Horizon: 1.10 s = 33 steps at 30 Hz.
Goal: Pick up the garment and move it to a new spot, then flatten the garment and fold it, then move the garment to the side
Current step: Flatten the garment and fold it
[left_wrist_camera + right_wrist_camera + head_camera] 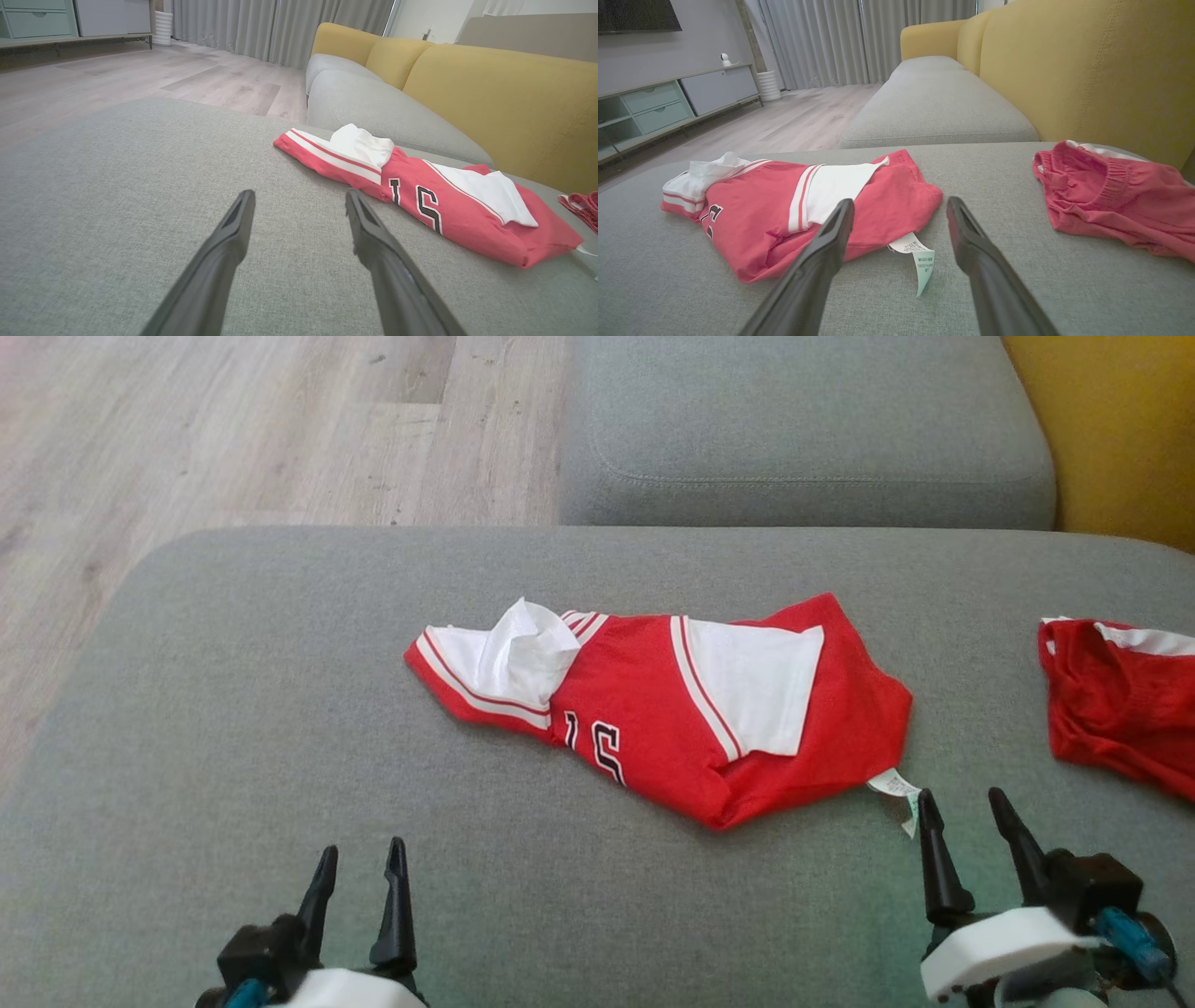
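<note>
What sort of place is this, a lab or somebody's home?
Most likely a home living room: a sofa with grey seats and yellow backs, long grey curtains, and a low cabinet under what looks like a wall-mounted screen.

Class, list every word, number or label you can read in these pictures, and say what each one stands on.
"1" then "5" or "S": large black, white-edged characters on the red garment, partly cut off by a fold.
Care tag at the garment's edge: printed lines, too small and blurred to read.
</note>
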Motion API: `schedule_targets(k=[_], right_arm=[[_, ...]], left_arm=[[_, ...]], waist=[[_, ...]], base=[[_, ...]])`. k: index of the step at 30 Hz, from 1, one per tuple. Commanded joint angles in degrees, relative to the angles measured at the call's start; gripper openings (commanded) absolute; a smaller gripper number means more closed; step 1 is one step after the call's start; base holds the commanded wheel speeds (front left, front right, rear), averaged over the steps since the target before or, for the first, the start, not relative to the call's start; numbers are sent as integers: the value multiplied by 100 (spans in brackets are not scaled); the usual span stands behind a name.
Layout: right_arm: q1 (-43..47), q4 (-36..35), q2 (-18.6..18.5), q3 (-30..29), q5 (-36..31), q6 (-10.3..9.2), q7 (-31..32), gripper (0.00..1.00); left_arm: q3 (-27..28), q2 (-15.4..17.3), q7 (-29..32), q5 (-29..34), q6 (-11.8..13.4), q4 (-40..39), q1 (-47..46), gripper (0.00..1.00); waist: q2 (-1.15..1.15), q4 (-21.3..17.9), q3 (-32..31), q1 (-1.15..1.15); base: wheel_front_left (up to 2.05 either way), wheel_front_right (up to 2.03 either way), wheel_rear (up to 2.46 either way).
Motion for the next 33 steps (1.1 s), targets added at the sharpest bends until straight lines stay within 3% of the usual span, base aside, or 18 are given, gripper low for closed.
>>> schedule_targets(k=[1, 17, 25, 33], right_arm=[[-176, -142, -33, 176, 6, 37, -90, 100], [-496, -42, -33, 56, -13, 37, 30, 100], [-1680, 171, -33, -419, -528, 37, 667, 100], [-2704, 1094, -33, -811, -1159, 37, 1343, 100]], left_arm=[[164, 43, -8, 36, -6, -145, -238, 100], [28, 16, 18, 56, 27, -200, -332, 100], [-84, -38, 27, 119, 51, -340, -439, 100], [-159, -190, -28, 146, 19, -301, -612, 100]], waist=[[0, -13, 0, 0], [0, 161, 135, 0], [0, 630, 545, 0], [0, 1176, 1089, 0]], base=[[0, 0, 0], [0, 0, 0], [0, 0, 0], [0, 0, 0]])
